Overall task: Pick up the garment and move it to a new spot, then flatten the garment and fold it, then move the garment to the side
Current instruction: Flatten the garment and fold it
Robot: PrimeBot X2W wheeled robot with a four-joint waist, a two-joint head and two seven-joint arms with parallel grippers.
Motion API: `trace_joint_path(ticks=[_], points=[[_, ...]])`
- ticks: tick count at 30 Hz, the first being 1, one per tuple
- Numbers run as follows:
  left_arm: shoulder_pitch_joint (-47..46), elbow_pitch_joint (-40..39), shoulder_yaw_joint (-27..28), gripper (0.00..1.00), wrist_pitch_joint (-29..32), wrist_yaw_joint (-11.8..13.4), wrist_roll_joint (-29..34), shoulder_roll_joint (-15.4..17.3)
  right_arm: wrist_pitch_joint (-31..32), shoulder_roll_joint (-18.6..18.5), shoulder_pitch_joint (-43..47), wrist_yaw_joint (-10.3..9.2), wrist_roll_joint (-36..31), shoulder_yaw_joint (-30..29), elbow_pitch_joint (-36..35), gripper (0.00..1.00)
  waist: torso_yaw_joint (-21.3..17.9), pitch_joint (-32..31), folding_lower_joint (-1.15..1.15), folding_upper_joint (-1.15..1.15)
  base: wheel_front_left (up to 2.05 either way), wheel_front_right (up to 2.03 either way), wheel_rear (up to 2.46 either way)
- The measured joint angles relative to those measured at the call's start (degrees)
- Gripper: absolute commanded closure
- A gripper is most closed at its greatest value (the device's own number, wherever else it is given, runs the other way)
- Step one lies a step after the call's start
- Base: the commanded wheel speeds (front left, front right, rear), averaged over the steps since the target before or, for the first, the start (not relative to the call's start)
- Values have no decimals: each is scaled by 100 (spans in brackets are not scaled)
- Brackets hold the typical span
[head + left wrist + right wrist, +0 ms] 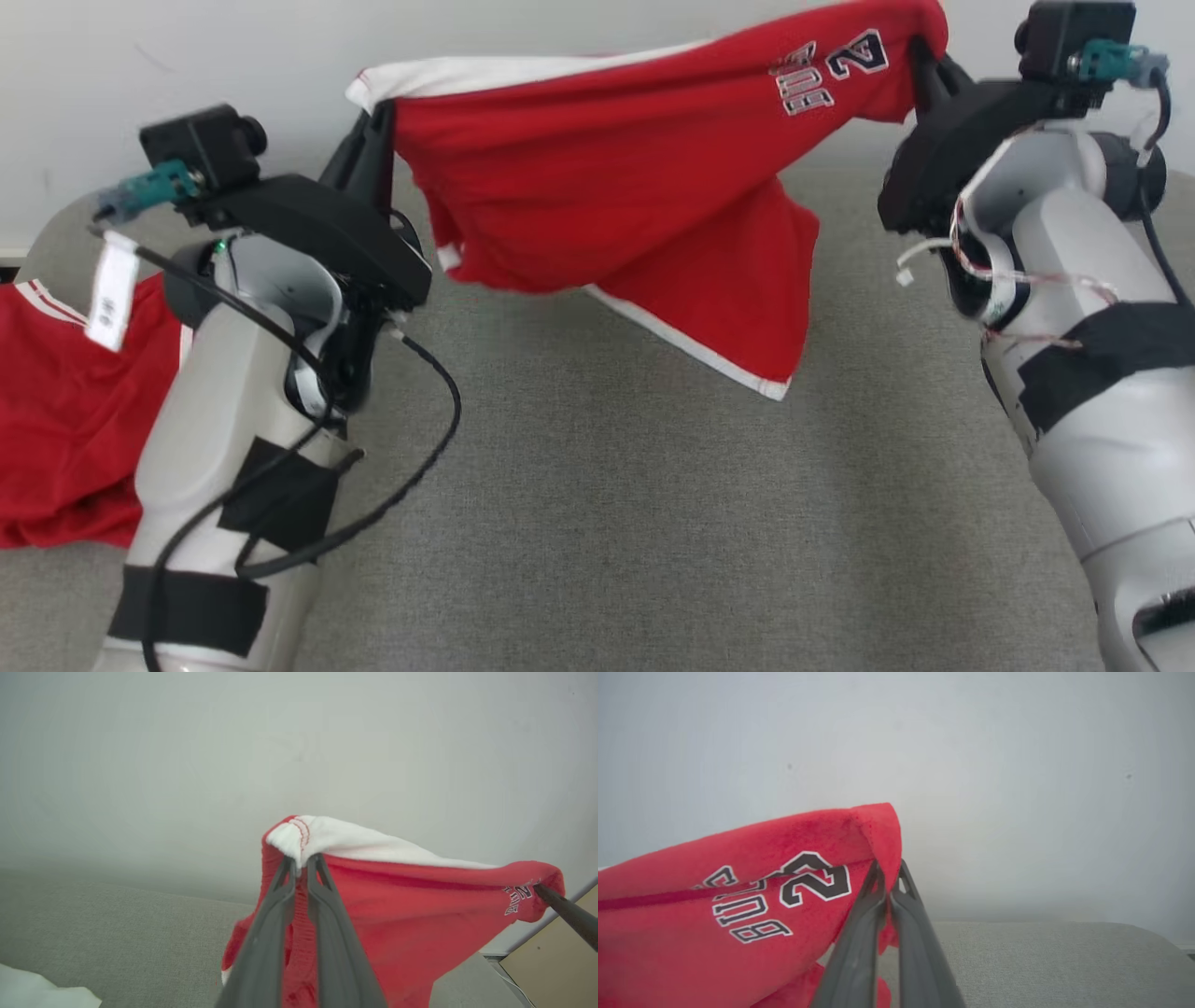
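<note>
The garment [616, 177] is red with white trim and a dark printed "2" with lettering; it hangs stretched in the air between both arms above the grey table. My left gripper [381, 126] is shut on its white-edged corner at the upper left. In the left wrist view that gripper [301, 861] pinches the white hem of the garment [420, 910]. My right gripper [920, 47] is shut on the other corner at the upper right, beside the print. The right wrist view shows that gripper [889, 870] clamped on the garment [738, 896], whose lower edge dangles free.
Another red garment [65, 401] with white stripes lies at the table's left edge, partly behind my left forearm. The grey fabric-covered table [607, 523] stretches below the hanging cloth. A pale wall [233, 47] stands close behind.
</note>
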Motion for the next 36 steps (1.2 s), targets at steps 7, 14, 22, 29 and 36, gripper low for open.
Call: trace_joint_path(ticks=[7, 14, 22, 29, 36], points=[[937, 330, -396, 100, -303, -426, 64, 16, -22, -151, 1377, 748, -182, 705, 175, 100, -99, -77, 1, 0, 0, 0, 0], [1635, 499, -760, 100, -401, -616, 113, 31, 330, -354, 2543, 1322, -202, 1248, -78, 0, -151, -212, 0, 0, 0, 0, 0], [1863, 688, -882, 100, -523, -667, 114, 83, 1216, -575, 3685, 1374, 177, 1824, -848, 0, -185, -517, 0, 0, 0, 0, 0], [2052, 742, -891, 100, -620, -711, 107, 121, 1875, -992, 4016, 1372, 726, 1651, -1866, 0, -203, -832, -1, -1, 0, 0, 0], [2092, 679, -918, 100, -653, -716, 101, 167, 2490, -1024, 4020, 740, 981, 1165, -2510, 0, -282, -948, -1, -1, 0, 0, 0]])
